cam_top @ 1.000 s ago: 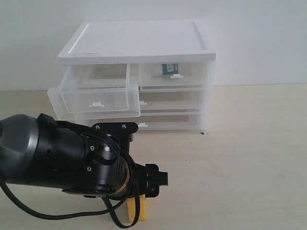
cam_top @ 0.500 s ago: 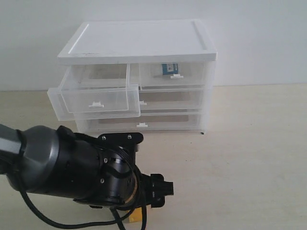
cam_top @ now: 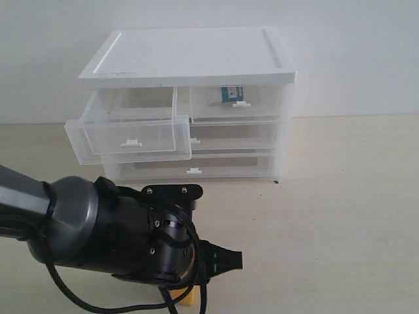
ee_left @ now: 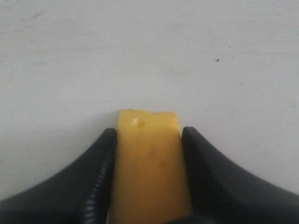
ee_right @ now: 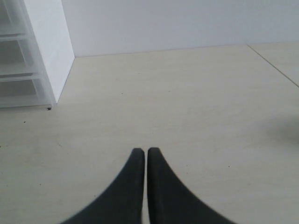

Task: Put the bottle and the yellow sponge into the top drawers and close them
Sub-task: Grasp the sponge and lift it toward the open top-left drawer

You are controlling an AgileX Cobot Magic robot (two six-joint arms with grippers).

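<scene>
The yellow sponge (ee_left: 148, 158) lies on the pale tabletop, and my left gripper (ee_left: 149, 131) is shut on it, one black finger pressed against each long side. From the exterior only a yellow corner of the sponge (cam_top: 190, 300) shows under the left arm (cam_top: 124, 239), at the bottom edge. The bottle (cam_top: 232, 93) shows by its dark label inside the closed top right drawer (cam_top: 239, 103). The top left drawer (cam_top: 129, 134) is pulled out and holds nothing. My right gripper (ee_right: 145, 150) is shut on nothing, above bare table to the right of the cabinet.
The white-topped drawer cabinet (cam_top: 190, 55) stands at the back against a white wall. Its two full-width lower drawers (cam_top: 229, 136) are closed. In the right wrist view the cabinet's side (ee_right: 46, 51) stands apart from the gripper.
The left arm has shifted right and sunk lower over the sponge. Less of the sponge shows in the exterior view than before. The drawers have not moved.
</scene>
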